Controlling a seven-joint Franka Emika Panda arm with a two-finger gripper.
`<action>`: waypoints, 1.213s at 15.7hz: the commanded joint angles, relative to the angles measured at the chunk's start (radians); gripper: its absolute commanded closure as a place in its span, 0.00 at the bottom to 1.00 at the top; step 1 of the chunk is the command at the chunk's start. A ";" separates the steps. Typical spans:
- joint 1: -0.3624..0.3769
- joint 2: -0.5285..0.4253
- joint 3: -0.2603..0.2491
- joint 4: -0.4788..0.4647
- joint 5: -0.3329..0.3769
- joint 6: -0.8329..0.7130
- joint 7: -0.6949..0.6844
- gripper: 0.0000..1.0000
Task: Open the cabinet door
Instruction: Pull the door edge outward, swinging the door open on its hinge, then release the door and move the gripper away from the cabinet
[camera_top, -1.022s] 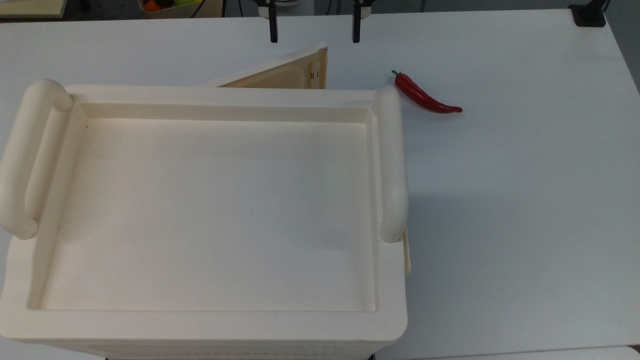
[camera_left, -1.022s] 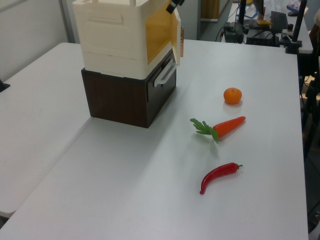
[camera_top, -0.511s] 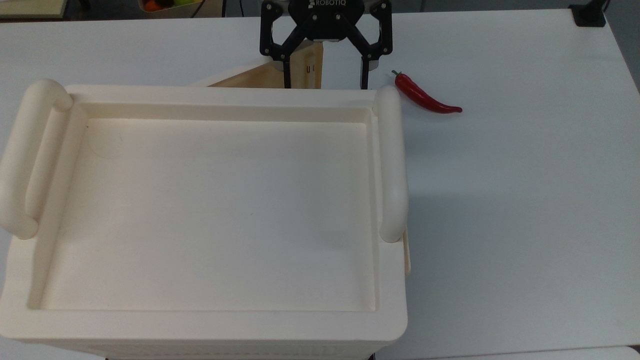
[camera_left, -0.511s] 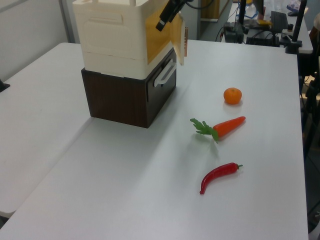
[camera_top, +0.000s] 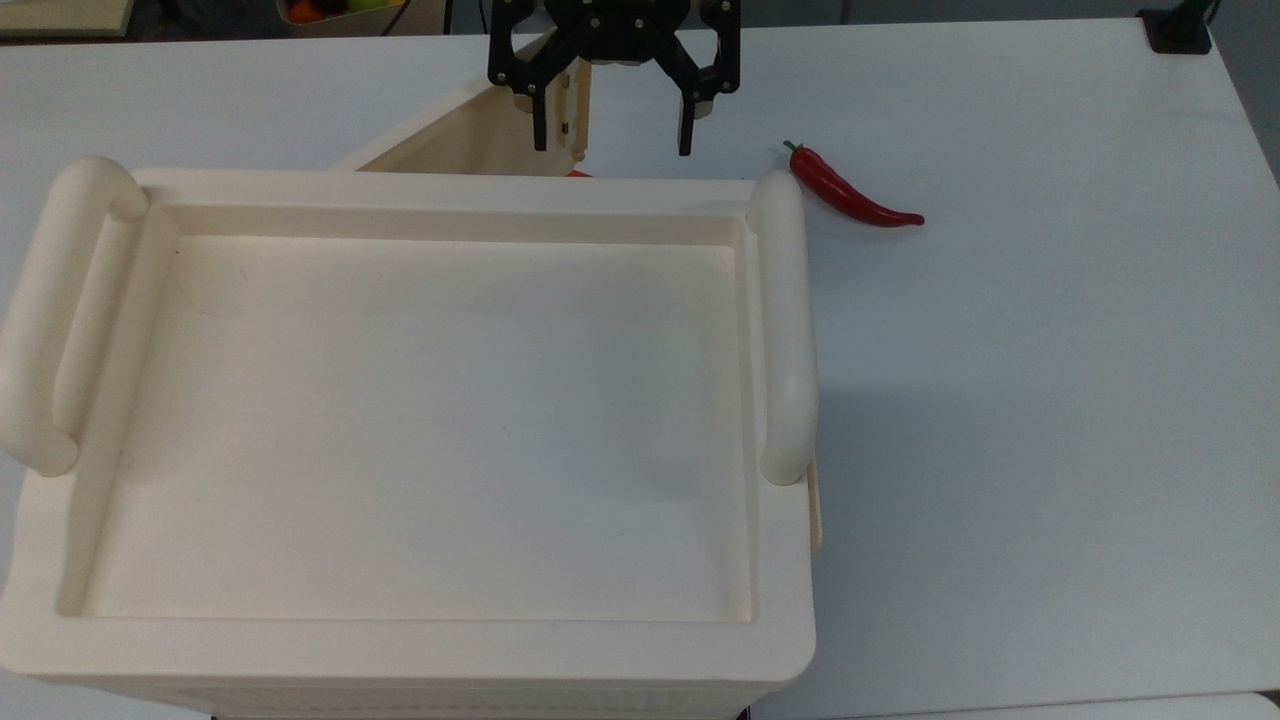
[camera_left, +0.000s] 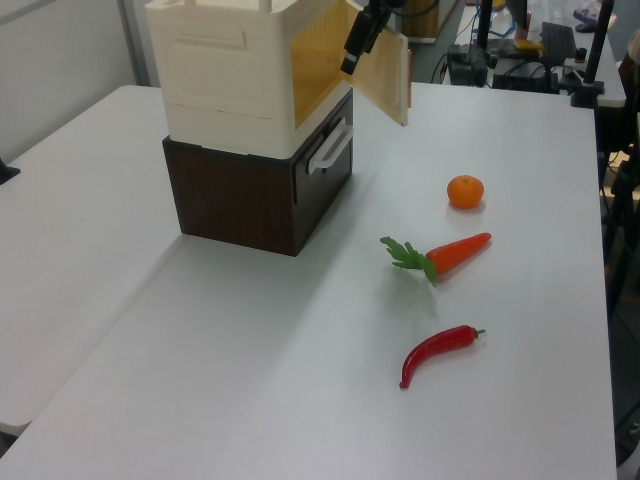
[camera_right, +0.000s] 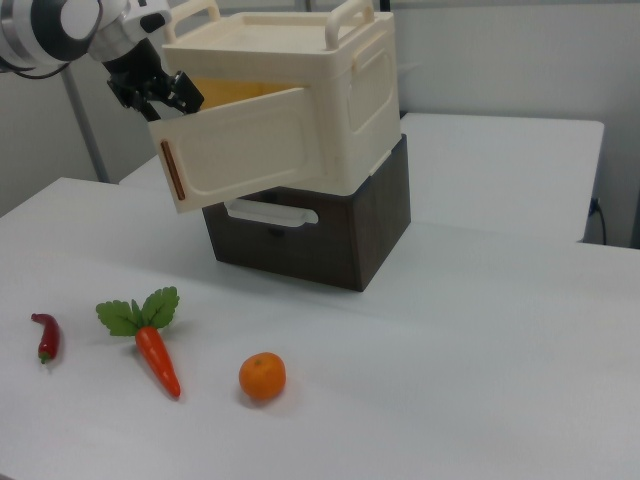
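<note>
Showing no legible writing: cabinet door (camera_right: 245, 150)

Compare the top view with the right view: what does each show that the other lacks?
Top view alone: the cabinet's recessed tray top seen from above. Right view alone: the carrot, the orange, and the dark drawer unit under the cabinet. Both: the open gripper at the swung-out cabinet door, and the red chilli.

Cabinet (camera_right: 330, 90) atop drawer unit (camera_right: 330, 235); carrot (camera_right: 155, 355) between chilli (camera_right: 46, 337) and orange (camera_right: 262, 377).
</note>
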 joint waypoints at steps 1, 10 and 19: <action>-0.008 -0.020 -0.007 -0.020 0.004 -0.095 -0.032 0.00; 0.001 -0.074 0.006 -0.016 0.018 -0.118 -0.021 0.00; -0.015 -0.056 -0.005 -0.085 0.019 -0.202 0.006 0.00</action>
